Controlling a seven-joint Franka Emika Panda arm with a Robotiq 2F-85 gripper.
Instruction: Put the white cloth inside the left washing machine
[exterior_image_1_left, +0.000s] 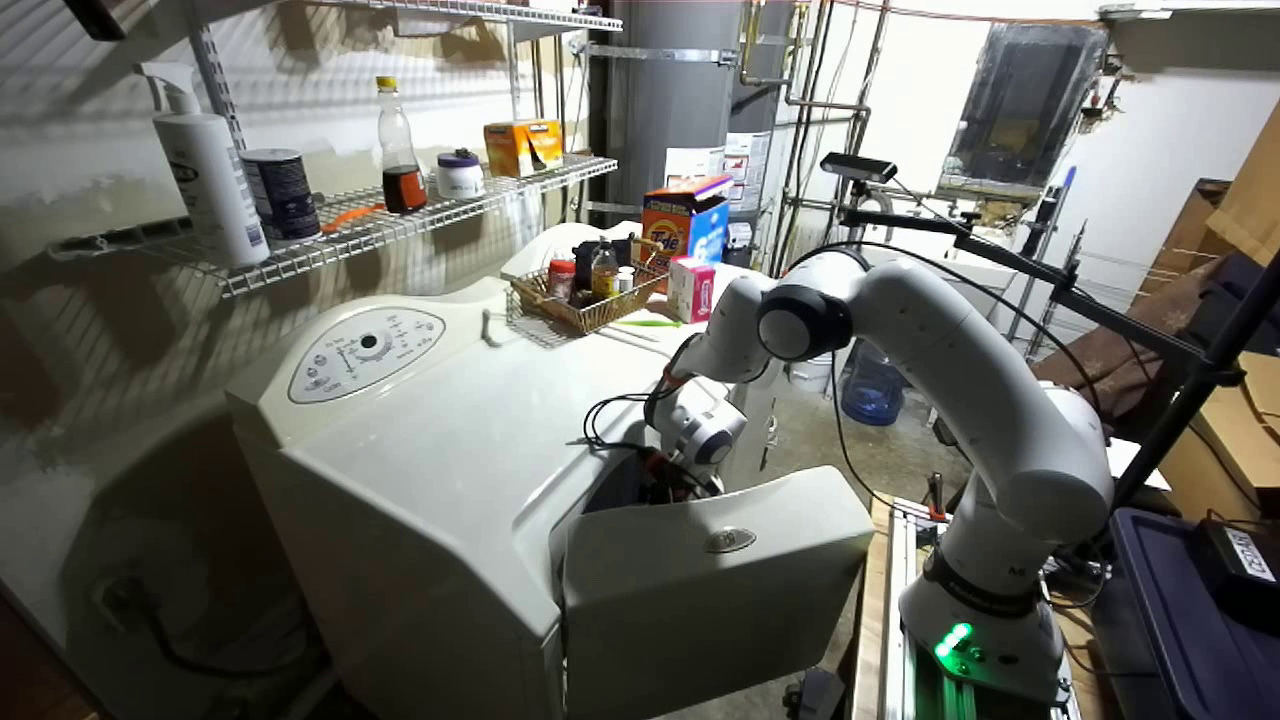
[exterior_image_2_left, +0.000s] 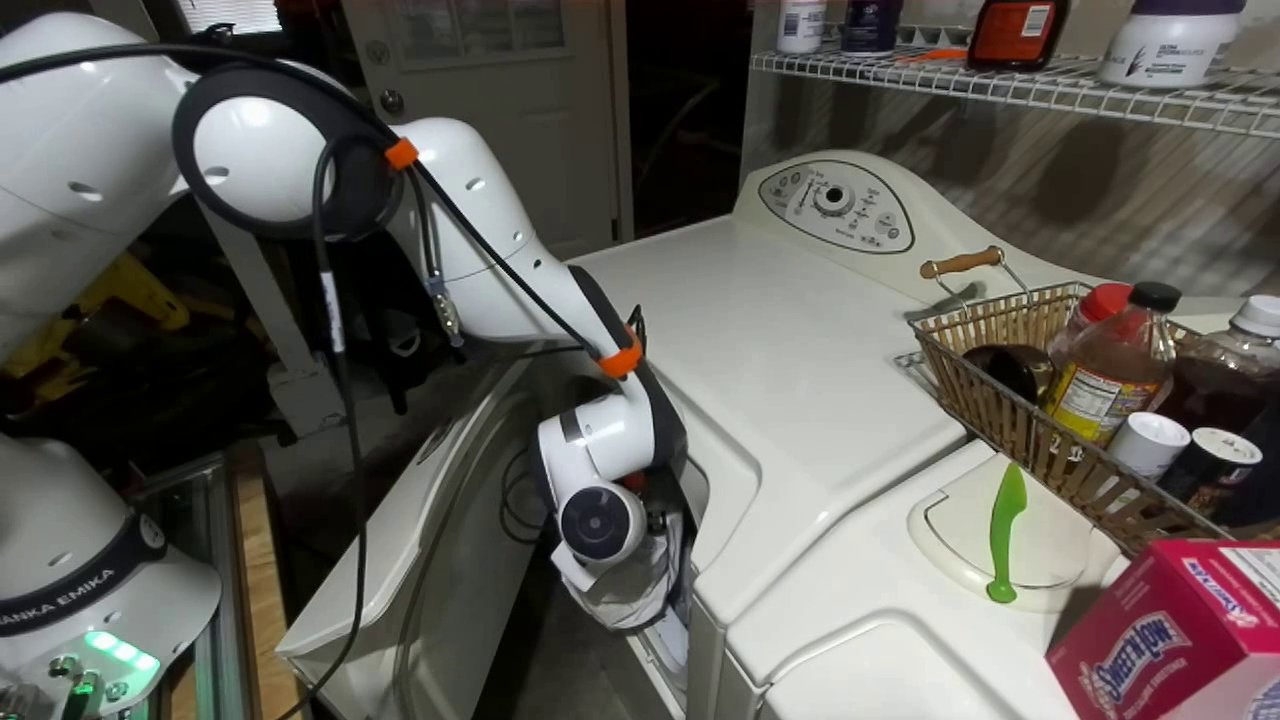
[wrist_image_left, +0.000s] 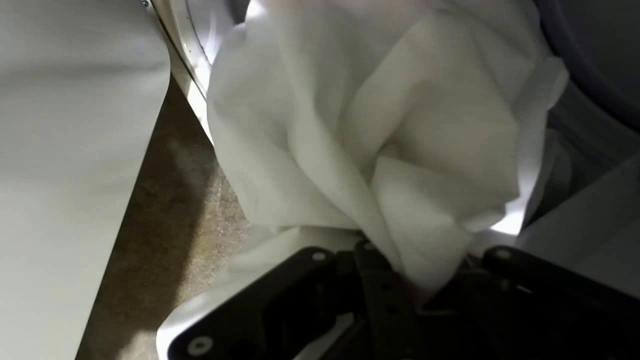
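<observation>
Nearest to us in the wrist view, the pincer is clamped on the white cloth; it narrows into one tight fold there, so we judge the hold to be secure. Above the fold the cloth spreads in a loose bunch, which looks soft and should squeeze through an opening. What seems its lower part hangs above the floor, and we think this tail may catch on the edge. At the right lies a dark curved rim, probably of the machine's mouth; how deep the cloth reaches, we cannot tell. In an exterior view we find it under the wrist, at the front of the left washing machine. The door stands swung out, because the arm needs this gap for entering. Farther, on the neighbouring machine, a basket groups the bottles, apart from the work. Beyond and higher, the wire shelf carries a spray bottle, out of the way.
</observation>
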